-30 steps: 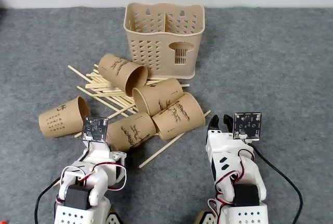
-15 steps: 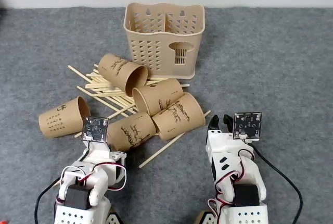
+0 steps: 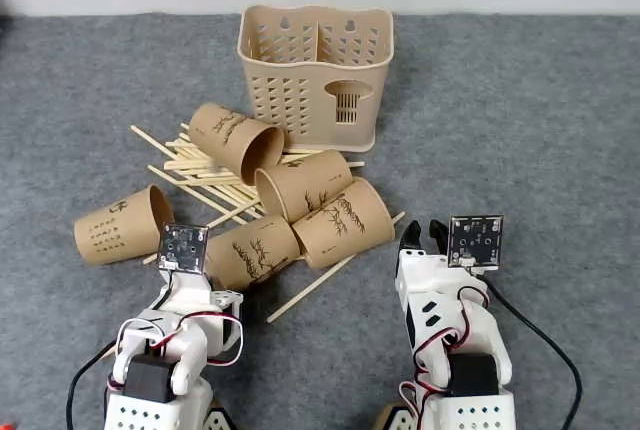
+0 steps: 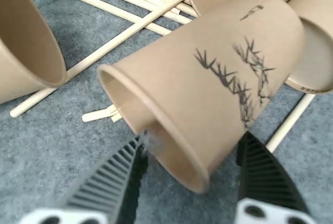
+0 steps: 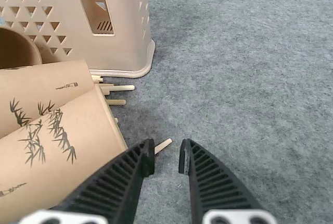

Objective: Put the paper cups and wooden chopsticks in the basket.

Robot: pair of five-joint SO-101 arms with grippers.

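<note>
Several brown paper cups lie on their sides in front of the beige basket (image 3: 315, 75), among scattered wooden chopsticks (image 3: 200, 175). In the left wrist view my left gripper (image 4: 195, 143) is open, its fingers on either side of the mouth end of one cup (image 4: 208, 83). That is the cup (image 3: 253, 250) just ahead of the left arm (image 3: 183, 247). My right gripper (image 5: 166, 150) is open by a narrow gap and holds nothing. It hovers over the mat beside another cup (image 5: 49, 140), with a chopstick tip (image 5: 163, 145) just beyond its fingertips. In the high view this right gripper (image 3: 425, 235) sits right of the cup (image 3: 343, 222).
A lone cup (image 3: 122, 225) lies at the left of the pile. The basket has two compartments and stands upright at the back. Bare grey mat (image 3: 520, 130) stretches to the right of the basket and the right arm.
</note>
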